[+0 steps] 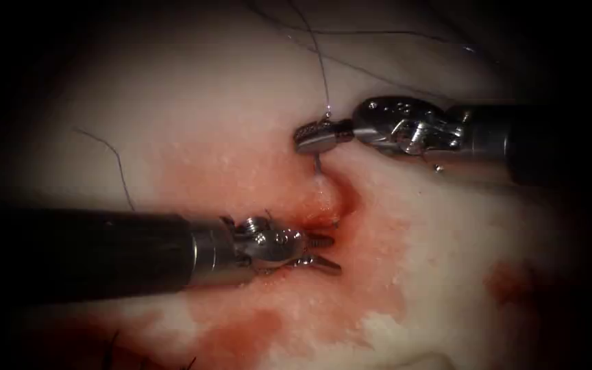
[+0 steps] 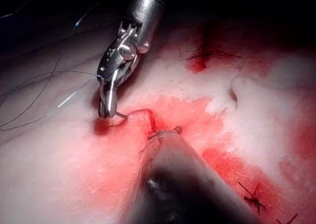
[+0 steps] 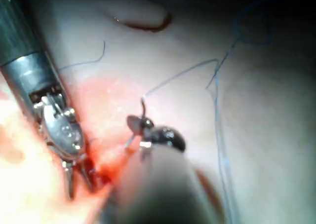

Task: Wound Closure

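right tool [image 1: 307,139] grips needle [image 1: 317,164], seemingly entering tissue [image 1: 173,123]

Right end effector [image 1: 307,139], shut on the needle [image 1: 317,163] near its tail, blocked the cut's [image 1: 334,199] 12 o'clock end. Left end effector [image 1: 323,252], jaws apart, held nothing and sat at 7 o'clock. Thread [image 1: 320,62] crossed 12 o'clock. Tissue [image 1: 447,274] from 3 to 5 o'clock lay open.
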Robot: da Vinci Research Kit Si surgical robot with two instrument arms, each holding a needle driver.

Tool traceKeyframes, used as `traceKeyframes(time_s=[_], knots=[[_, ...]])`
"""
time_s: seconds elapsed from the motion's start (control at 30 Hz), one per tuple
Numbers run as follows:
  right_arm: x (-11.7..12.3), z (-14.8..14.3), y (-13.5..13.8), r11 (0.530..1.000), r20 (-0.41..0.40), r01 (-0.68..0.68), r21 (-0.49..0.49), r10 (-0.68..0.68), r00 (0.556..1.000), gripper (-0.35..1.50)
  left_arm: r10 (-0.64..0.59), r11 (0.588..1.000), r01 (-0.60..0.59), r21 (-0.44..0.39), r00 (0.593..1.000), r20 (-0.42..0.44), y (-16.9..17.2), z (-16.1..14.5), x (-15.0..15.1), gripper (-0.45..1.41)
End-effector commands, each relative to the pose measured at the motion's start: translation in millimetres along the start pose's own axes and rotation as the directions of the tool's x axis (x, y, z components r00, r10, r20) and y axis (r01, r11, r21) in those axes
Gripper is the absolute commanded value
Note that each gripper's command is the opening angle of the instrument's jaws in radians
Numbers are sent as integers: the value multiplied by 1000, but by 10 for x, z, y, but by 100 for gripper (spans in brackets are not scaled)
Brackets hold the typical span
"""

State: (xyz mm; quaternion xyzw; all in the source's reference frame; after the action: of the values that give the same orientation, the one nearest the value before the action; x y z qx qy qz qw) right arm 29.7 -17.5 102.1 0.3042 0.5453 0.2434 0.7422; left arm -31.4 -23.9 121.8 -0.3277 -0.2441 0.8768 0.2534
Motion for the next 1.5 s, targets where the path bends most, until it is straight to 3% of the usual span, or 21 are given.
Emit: traceKeyframes(time_s=[0.03, 0.4, 0.7, 1.0, 1.5], knots=[[5, 7, 5, 1000, -10, 18, -10, -18, 1000, -35, 0, 1000, 0, -1, 1000, 0, -1, 8, 0, 36], [12, 8, 7, 992, -47, 92, -89, -97, 994, -35, 1, 1000, -1, 0, 1000, 3, 0, 9, 0, 36], [12, 8, 7, 994, -45, 92, -58, -95, 994, -35, 1, 1000, -1, -2, 1000, 7, 0, 8, 0, 36], [-5, 8, -4, 998, 28, -58, 2, 58, 998, -35, 1, 1000, -1, -3, 1000, 7, -1, 8, 0, 36], [-30, 16, -25, 967, 142, -243, 82, 230, 963, -35, 1, 1000, -1, -3, 1000, 7, -1, 8, -1, 36]])
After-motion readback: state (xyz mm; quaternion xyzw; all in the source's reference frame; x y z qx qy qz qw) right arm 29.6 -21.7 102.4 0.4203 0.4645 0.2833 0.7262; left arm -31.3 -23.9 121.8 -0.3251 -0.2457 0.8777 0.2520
